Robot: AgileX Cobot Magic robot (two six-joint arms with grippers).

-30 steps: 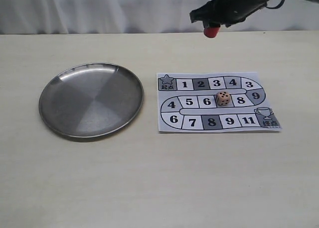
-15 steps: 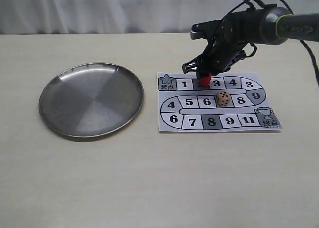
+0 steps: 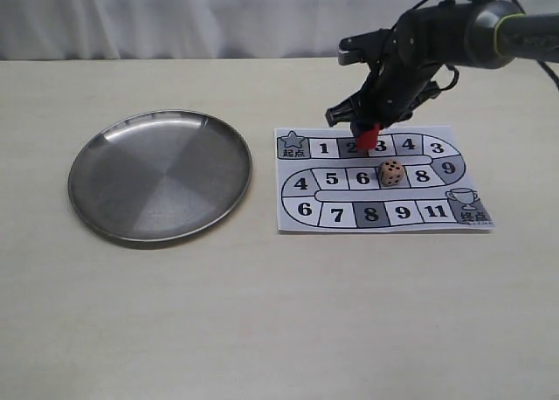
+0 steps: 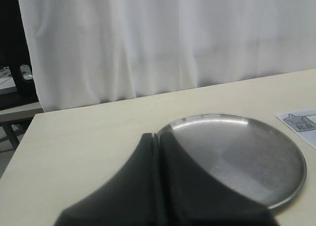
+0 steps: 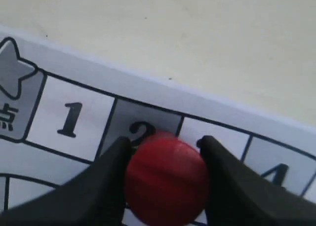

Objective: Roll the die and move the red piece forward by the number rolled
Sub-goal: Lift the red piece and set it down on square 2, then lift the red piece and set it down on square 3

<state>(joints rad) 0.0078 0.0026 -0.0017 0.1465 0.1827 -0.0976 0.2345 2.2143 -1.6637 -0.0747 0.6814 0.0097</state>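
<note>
My right gripper is shut on the red piece, a small red cylinder, tilted and held just above the paper board between squares 2 and 3 of the top row. In the right wrist view the red piece fills the gap between the two dark fingers, over square 2. The die, a pale wooden cube with dark pips, rests on the board's middle row between squares 6 and 8. My left gripper is shut and holds nothing, hovering near the steel plate.
A round steel plate lies left of the board, with nothing in it. A white curtain hangs behind the table's far edge. The right arm reaches in from the upper right over the board's top row.
The right gripper came down from above the table's far edge to the board with the red piece, then shifted slightly right and up, from square 2 toward 3. The die stayed put.
</note>
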